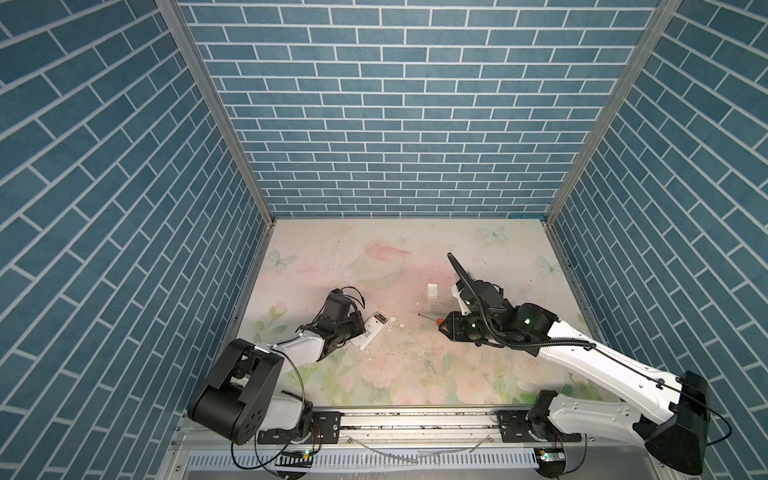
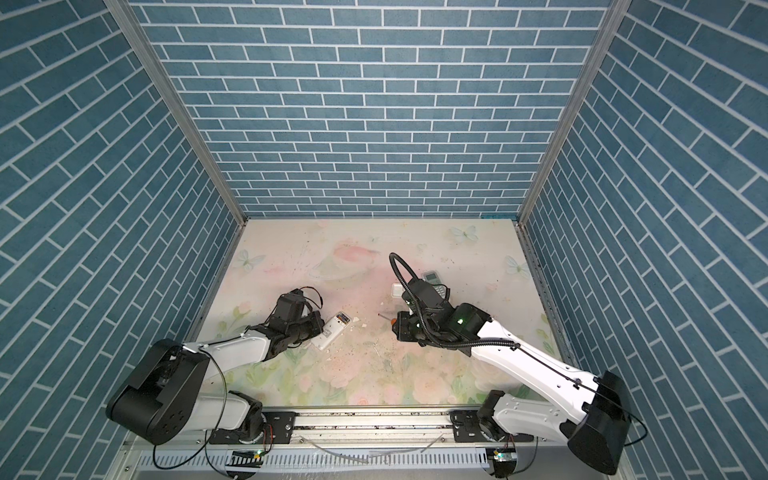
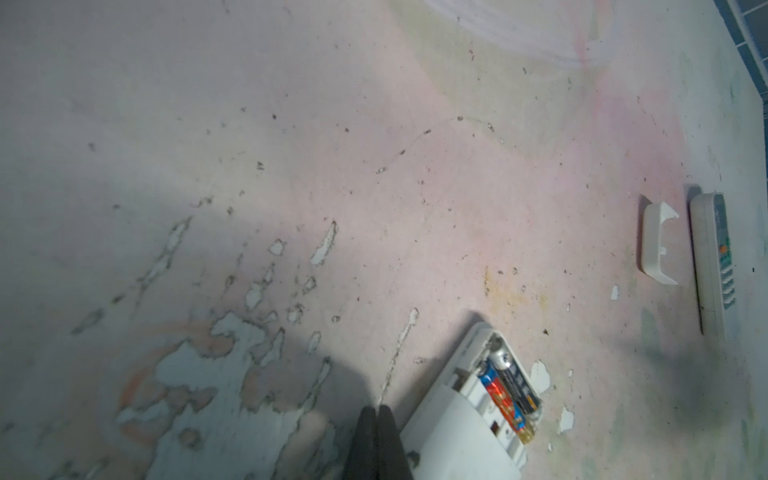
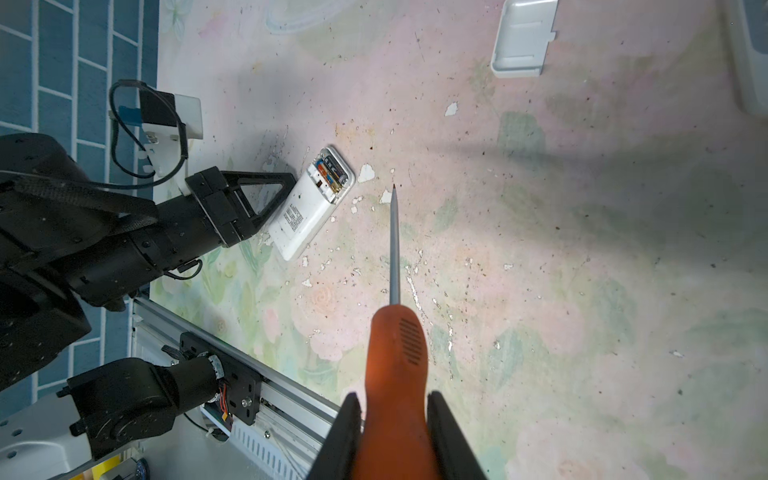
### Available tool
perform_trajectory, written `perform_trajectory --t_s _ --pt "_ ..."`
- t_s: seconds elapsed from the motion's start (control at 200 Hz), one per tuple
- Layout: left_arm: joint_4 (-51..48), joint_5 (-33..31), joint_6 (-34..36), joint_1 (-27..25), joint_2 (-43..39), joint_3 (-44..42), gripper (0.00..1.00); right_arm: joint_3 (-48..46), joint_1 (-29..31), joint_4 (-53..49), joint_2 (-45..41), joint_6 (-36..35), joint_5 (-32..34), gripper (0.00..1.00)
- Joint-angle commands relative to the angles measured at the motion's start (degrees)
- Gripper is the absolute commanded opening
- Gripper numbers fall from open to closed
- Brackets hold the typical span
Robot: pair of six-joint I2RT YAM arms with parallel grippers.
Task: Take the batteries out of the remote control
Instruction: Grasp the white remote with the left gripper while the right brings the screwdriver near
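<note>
Tabletop scene with both arms low over the work surface. The remote control point(image 1: 371, 331) lies face down on the left half of the floral table point(image 1: 374, 257), slanted, and we see it in both top views. Its back compartment is uncovered at the end farther from the robot base. The batteries point(image 3: 509, 392) are seated side by side inside that compartment, one red and blue, the other black and silver. From the right wrist view we see only a small dark and coloured patch at the remote's end.

The left gripper point(image 3: 377, 411) has its two dark fingers pressed together with nothing between them. Its tip stands at the long edge of the remote control, on the side toward the left wall. We cannot tell whether it touches the casing.

The right gripper point(image 4: 392, 401) pinches the orange handle of a screwdriver point(image 4: 397, 357). The metal shaft points toward the remote control, and its tip is near the compartment end but apart from it.

A loose white cover point(image 1: 432, 289) lies farther back on the table, close to the right arm. A second remote point(image 3: 717, 257) lies just beside it, keypad up. We note that the table's print is chipped and flaked around the remote control.
</note>
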Motion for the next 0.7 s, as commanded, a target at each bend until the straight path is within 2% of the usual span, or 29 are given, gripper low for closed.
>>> perform_trajectory --t_s 0.0,0.115,0.285,0.37,0.545,0.695 --pt "-1.68 -2.19 -2.5 -2.88 -1.17 -2.44 0.01 4.62 -0.46 -1.11 0.14 2.03 -0.88 0.0" --pt "-2.75 -3.01 -3.24 -3.29 -3.28 -2.86 0.06 5.24 -0.8 -1.59 0.24 1.67 -0.88 0.0" --pt "-11.02 -3.93 -0.88 -3.3 -8.53 0.27 0.37 6.19 -1.26 -2.35 1.51 0.3 -1.75 0.0" --pt "-14.85 -3.75 -0.18 -3.63 -11.7 1.27 0.47 7.42 -1.88 -3.44 2.38 -0.97 -2.48 0.0" --pt "-20.59 -5.7 0.21 -7.47 -16.53 3.19 0.58 10.27 -5.02 -4.93 3.76 -3.46 -4.97 0.0" --pt "-23.25 -6.16 2.86 -10.29 -13.39 5.56 0.64 11.69 -7.14 -5.62 4.94 -5.14 -6.94 0.0"
